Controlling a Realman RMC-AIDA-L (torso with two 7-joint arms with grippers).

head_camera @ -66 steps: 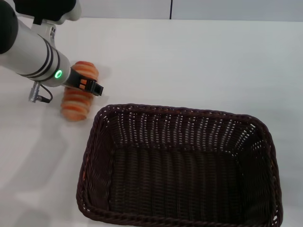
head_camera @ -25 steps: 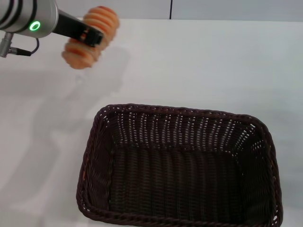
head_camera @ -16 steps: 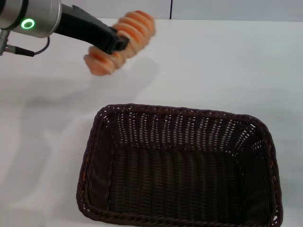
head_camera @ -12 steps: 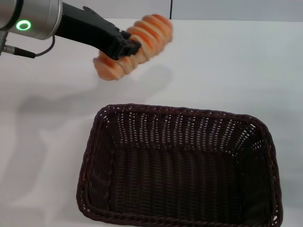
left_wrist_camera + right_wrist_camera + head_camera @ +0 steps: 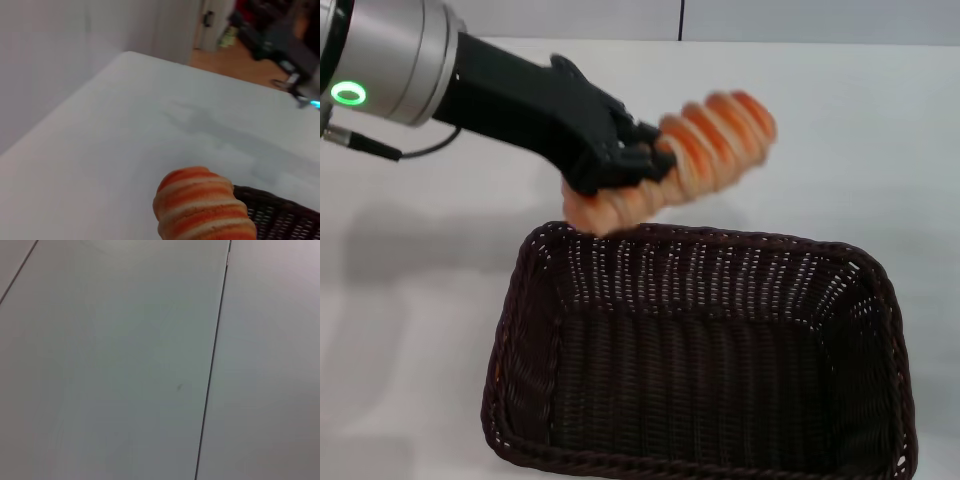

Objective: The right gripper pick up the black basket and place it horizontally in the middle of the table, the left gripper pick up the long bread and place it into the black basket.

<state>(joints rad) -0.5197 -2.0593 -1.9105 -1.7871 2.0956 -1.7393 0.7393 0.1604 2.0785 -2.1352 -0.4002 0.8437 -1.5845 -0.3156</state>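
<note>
The long bread point(image 5: 705, 150), orange-tan with pale ridges, hangs tilted in the air just above the far left rim of the black basket point(image 5: 700, 350). My left gripper point(image 5: 630, 165) is shut on the loaf's lower half, its arm reaching in from the upper left with a green ring light. In the left wrist view the long bread's end point(image 5: 200, 205) fills the lower middle and a piece of the black basket's rim point(image 5: 280, 215) shows behind it. The basket lies lengthwise on the white table point(image 5: 840, 140) and holds nothing. My right gripper is blurred at the upper right of the left wrist view.
The table's far edge point(image 5: 770, 42) meets a grey wall at the top of the head view. The right wrist view shows only a plain grey panelled surface point(image 5: 125, 365) with a thin seam.
My left gripper lifted the long bread off the table at the left and carried it rightward and nearer, to just above the basket's far rim. The basket has not moved.
</note>
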